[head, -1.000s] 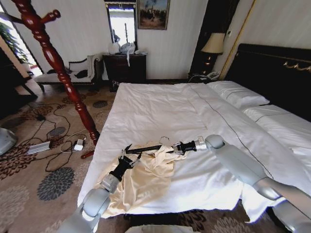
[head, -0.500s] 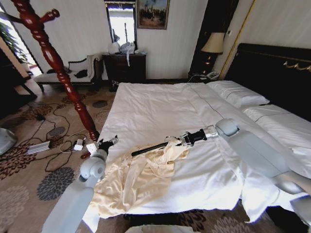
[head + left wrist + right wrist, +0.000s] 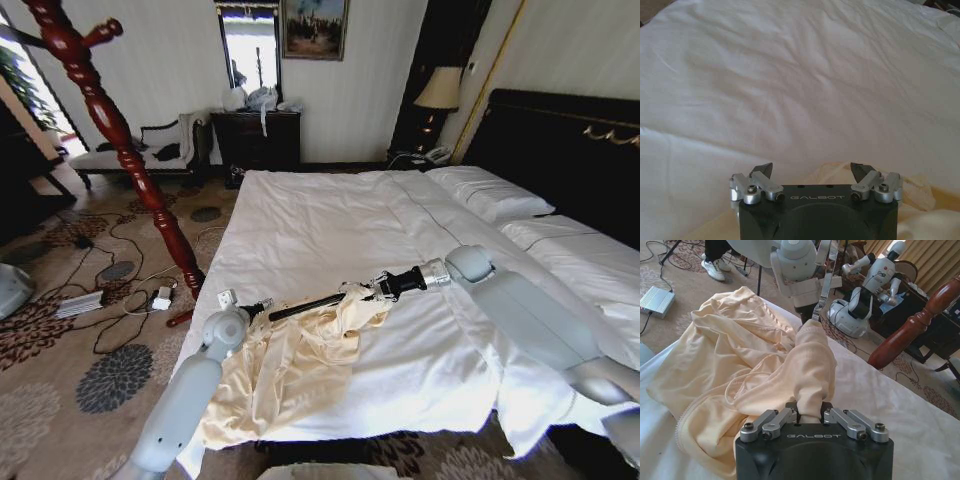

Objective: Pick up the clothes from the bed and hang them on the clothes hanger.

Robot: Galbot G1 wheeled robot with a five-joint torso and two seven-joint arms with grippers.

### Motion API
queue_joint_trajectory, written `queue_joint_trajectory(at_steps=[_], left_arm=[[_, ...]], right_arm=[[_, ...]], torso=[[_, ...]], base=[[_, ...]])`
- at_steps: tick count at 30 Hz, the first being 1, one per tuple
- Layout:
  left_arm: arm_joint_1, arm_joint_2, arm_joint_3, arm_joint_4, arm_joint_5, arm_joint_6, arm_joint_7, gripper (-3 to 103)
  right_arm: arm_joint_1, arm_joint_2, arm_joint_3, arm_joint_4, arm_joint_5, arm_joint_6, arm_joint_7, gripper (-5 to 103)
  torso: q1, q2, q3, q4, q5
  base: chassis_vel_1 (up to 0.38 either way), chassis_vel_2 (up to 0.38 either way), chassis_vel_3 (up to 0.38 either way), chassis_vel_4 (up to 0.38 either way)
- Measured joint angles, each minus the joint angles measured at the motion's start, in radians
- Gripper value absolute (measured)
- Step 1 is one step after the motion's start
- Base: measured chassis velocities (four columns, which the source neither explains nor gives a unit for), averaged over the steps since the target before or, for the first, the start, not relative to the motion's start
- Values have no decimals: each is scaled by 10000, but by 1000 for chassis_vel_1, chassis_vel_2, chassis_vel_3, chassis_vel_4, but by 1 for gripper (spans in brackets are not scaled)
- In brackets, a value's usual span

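Observation:
The clothes, a pale cream-yellow shirt (image 3: 290,370), lie crumpled at the foot corner of the bed (image 3: 320,220). My right gripper (image 3: 362,291) is shut on a bunched fold of the shirt (image 3: 730,355), pinched between its fingers (image 3: 810,416). A dark bar (image 3: 305,305) pokes out of that fold toward my left arm. My left gripper (image 3: 260,305) is open, its fingertips (image 3: 762,170) hovering just over the shirt's edge (image 3: 920,210) and the white duvet (image 3: 800,75). The clothes hanger, a red-brown turned-wood stand (image 3: 110,120), rises from the carpet left of the bed.
Cables and power boxes (image 3: 80,303) lie on the patterned carpet by the stand's foot. A bench (image 3: 150,150) and a dark dresser (image 3: 258,140) stand by the far wall. A black headboard (image 3: 570,150) and a lamp (image 3: 438,90) stand at the right.
My left gripper swung out past the bed's edge, then came back to the end of the bar. My right gripper drew the gathered fold slightly right.

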Motion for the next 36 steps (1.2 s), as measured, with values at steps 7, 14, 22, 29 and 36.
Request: queue_joint_trajectory(at_steps=[7,14,22,29,36], left_arm=[[87,-35,200,28,74,112,121,65],[245,0,229,-123,53,181,227,38],[174,-40,176,-64,-292,290,169,11],[184,7,-17,-129,-47,-61,580,0],[-43,510,-757,-867,-281,-754,1043,0]], right_arm=[[74,69,-43,-100,-31,7,2,18],[69,64,-41,-166,-63,71,-11,18],[72,99,-42,-183,-82,76,-8,18],[-119,68,-29,-221,-67,74,172,18],[-821,-120,-78,-350,755,-281,881,18]], torso=[[-1,0,-1,2,-1],[-3,0,-2,1,0],[-3,0,-1,1,-2],[-3,0,-2,1,-3],[-3,0,-1,1,-2]], base=[[0,0,0,0],[0,0,0,0],[0,0,0,0],[0,0,0,0],[0,0,0,0]])
